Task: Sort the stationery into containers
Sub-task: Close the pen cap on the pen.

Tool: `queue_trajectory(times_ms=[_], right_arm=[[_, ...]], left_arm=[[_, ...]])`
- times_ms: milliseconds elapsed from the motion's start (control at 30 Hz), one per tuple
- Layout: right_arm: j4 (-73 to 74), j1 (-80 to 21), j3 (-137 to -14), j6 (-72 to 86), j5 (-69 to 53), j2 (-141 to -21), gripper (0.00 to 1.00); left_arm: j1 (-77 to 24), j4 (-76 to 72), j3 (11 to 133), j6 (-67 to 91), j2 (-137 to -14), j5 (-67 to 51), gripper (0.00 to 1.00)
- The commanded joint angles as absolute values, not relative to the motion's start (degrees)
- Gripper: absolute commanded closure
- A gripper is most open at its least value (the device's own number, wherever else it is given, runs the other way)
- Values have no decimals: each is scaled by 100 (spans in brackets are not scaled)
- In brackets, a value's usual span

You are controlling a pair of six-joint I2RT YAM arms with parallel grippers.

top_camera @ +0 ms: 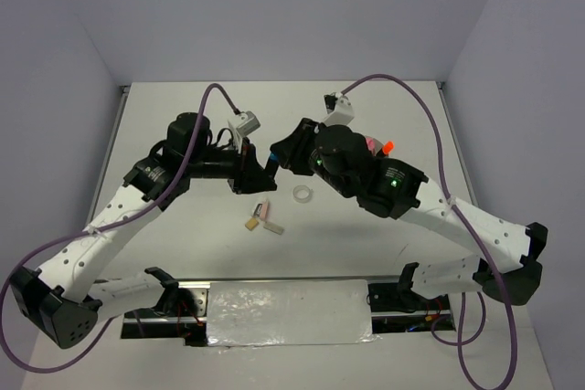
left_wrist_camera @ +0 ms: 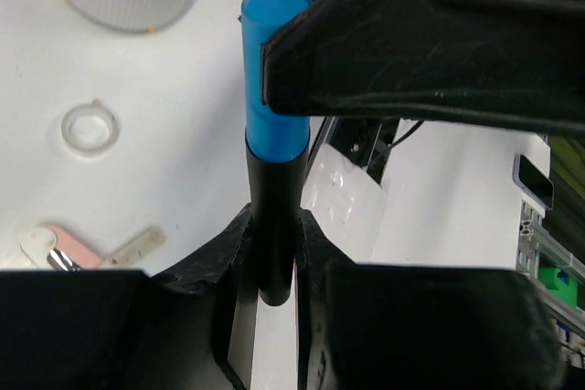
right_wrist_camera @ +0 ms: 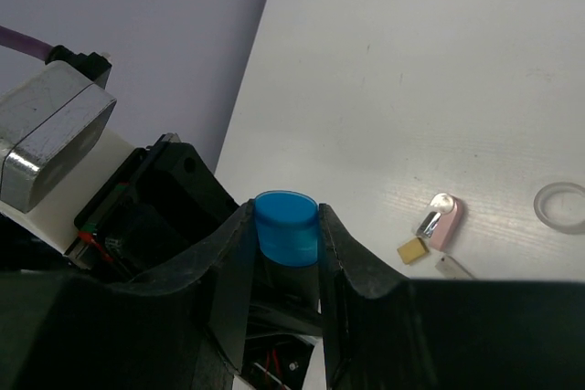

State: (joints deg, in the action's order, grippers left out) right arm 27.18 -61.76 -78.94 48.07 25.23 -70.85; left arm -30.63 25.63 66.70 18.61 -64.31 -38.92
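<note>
The blue-capped marker [left_wrist_camera: 272,116] is pinched at its black barrel by the left gripper [left_wrist_camera: 272,253]; its blue cap is clamped by the right gripper [right_wrist_camera: 286,230]; the marker is held just left of the clear tape ring [top_camera: 303,194] on the table [top_camera: 393,107]; the pink eraser [left_wrist_camera: 71,248] is laid near the ring; the white tub [left_wrist_camera: 128,2] is seen beyond the ring.

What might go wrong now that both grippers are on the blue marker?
1. The left gripper clamps the marker by its black barrel, the right gripper by its blue cap; pulling apart may pop the cap off.
2. If either lets go early, the marker may fall short of the tub.
</note>
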Motion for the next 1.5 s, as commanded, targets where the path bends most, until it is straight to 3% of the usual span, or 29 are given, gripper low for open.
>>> queue_trajectory(times_ms=[0, 200, 533, 967, 1167, 1367, 1433, 1467], right_arm=[[4570, -6768, -7909, 4931, 800, -7163, 100], [4360, -6732, -7841, 4807, 195, -7383, 100], [4525, -7128, -7927, 4615, 26, -7874, 100], [3613, -7444, -6777, 4922, -1467, -7937, 100], [3507, -7444, -6680, 4904, -1626, -7910, 100], [3946, -7094, -7179, 4974, -705, -7621, 100], [3999, -6918, -7259, 5088, -283, -7366, 90], [3929, -6726, -7251, 5106, -203, -7243, 79]], left_arm=[[-2777, -685, 6777, 2179, -6144, -3261, 100], [-2769, -721, 6653, 2241, -5985, -3068, 100], [-2760, -326, 7505, 1837, -6424, -2743, 100], [-2522, -290, 8455, 1521, -7005, -2567, 100], [-2470, -255, 8525, 1485, -7110, -2566, 100], [-2470, -527, 8034, 1801, -6839, -2970, 100], [-2478, -729, 7753, 2002, -6724, -3111, 100], [-2479, -782, 7656, 2082, -6602, -3259, 100]])
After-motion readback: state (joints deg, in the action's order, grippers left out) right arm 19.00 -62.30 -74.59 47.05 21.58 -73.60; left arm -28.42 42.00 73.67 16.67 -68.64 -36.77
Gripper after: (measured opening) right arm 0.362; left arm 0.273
